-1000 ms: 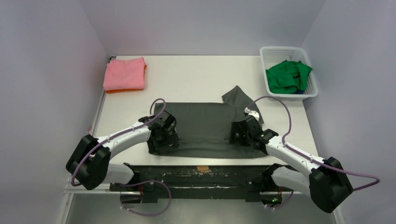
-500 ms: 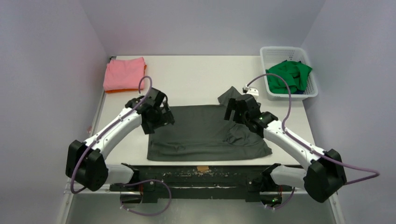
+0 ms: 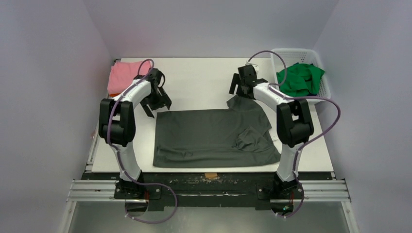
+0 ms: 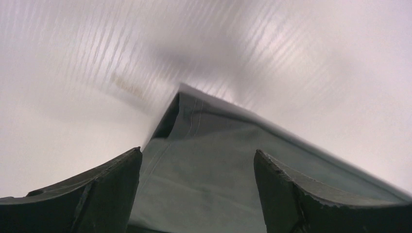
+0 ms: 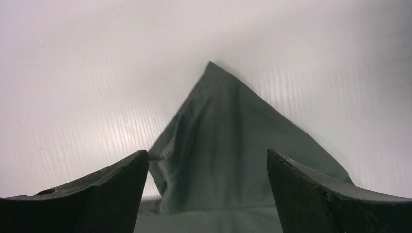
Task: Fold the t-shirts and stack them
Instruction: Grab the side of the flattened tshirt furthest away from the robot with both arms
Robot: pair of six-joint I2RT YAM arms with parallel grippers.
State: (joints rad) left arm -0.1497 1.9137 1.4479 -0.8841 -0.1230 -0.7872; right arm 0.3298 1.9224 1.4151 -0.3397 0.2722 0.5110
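Soft, even overhead light; crisp top view, both wrist views streaked with motion blur.

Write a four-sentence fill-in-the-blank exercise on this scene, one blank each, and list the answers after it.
1. The green t-shirt lies in the white ____.
2. The pink t-shirt sits folded at the far ____ corner of the table.
3. The left gripper and the right gripper both have their jaws ____.
4. The spread-out t-shirt between the arms is dark ____.

Missing words: basket; left; open; grey.
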